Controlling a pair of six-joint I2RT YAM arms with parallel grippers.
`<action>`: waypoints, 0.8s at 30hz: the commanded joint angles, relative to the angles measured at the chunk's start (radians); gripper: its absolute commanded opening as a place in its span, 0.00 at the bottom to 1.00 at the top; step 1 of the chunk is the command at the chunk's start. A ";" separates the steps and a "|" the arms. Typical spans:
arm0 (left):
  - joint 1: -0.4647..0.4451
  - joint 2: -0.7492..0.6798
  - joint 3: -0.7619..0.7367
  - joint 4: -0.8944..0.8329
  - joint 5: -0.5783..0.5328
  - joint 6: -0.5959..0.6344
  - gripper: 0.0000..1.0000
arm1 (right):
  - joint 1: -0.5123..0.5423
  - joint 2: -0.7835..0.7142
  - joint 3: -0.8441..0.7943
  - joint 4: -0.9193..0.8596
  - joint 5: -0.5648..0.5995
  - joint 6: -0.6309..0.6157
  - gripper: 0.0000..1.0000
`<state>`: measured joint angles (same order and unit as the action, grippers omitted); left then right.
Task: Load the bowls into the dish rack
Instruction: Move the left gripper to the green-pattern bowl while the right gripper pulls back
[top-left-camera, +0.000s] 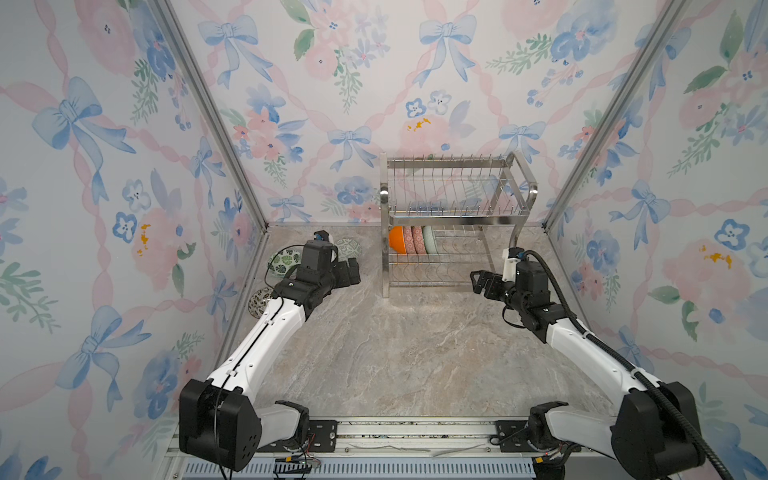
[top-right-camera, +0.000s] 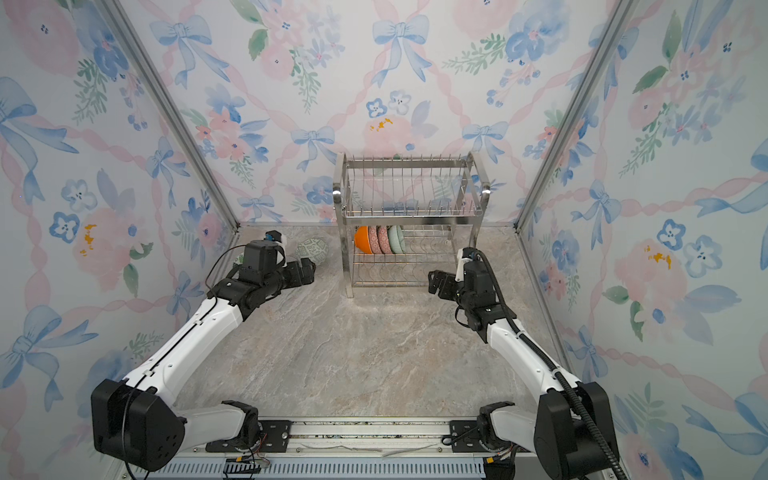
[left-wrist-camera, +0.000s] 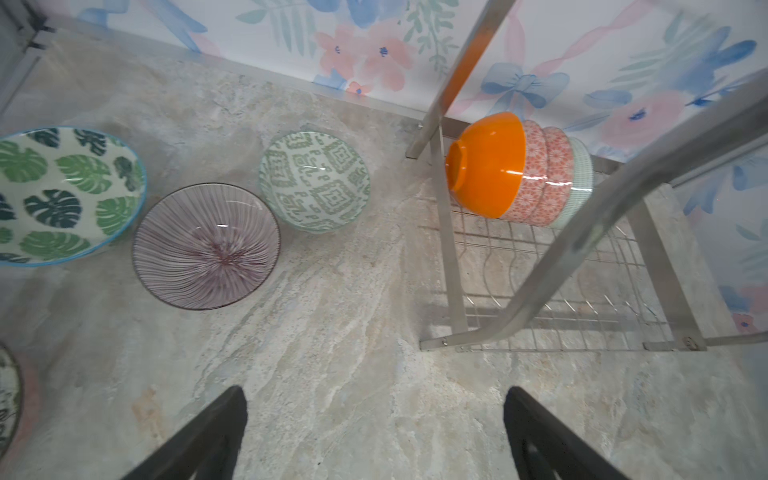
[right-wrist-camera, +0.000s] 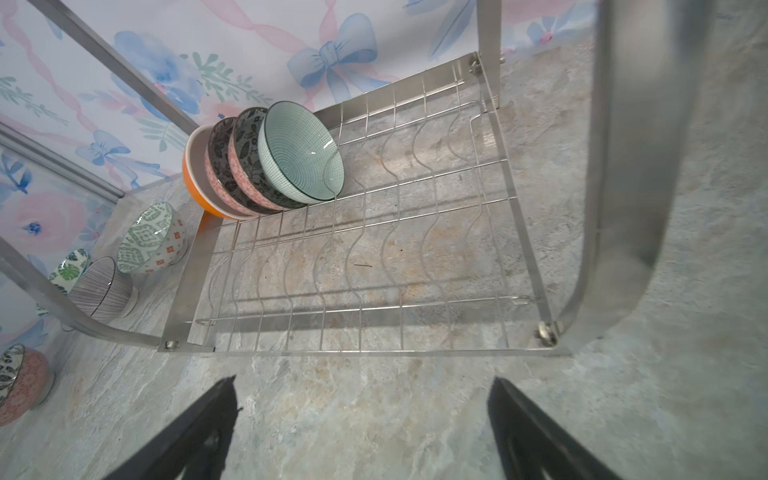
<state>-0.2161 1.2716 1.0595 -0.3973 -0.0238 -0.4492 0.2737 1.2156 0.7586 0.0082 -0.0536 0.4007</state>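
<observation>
The steel dish rack (top-left-camera: 449, 217) (top-right-camera: 411, 216) stands at the back, right of centre. Several bowls stand on edge at the left end of its lower tier: an orange one (left-wrist-camera: 486, 166) outermost, pink-patterned ones, then a mint one (right-wrist-camera: 299, 149). Loose on the table left of the rack sit a green geometric bowl (left-wrist-camera: 313, 180), a purple-lined bowl (left-wrist-camera: 205, 247), a green leaf bowl (left-wrist-camera: 62, 195) and a dark-leaf bowl (right-wrist-camera: 20, 382). My left gripper (top-left-camera: 353, 270) (left-wrist-camera: 374, 395) is open and empty, between these bowls and the rack. My right gripper (top-left-camera: 478, 282) (right-wrist-camera: 361, 382) is open and empty at the rack's front right.
The rack's upper tier (top-right-camera: 409, 187) holds nothing that I can see. Flowered walls close in the left, back and right sides. The rack's curved side leg (right-wrist-camera: 623, 166) hangs close to the right wrist. Marbled tabletop (top-left-camera: 395, 353) stretches in front of the rack.
</observation>
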 joint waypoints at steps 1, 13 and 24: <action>0.081 0.036 -0.007 -0.068 0.049 -0.043 0.98 | 0.087 0.021 0.027 -0.071 0.103 -0.052 0.97; 0.124 0.325 0.206 -0.053 0.189 -0.378 0.98 | 0.275 0.205 0.138 -0.082 0.232 -0.095 0.97; 0.122 0.450 0.211 0.106 0.241 -0.606 0.94 | 0.275 0.278 0.174 -0.070 0.230 -0.121 0.97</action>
<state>-0.0971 1.6875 1.2491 -0.3344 0.1833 -0.9718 0.5407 1.4750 0.9066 -0.0494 0.1650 0.3023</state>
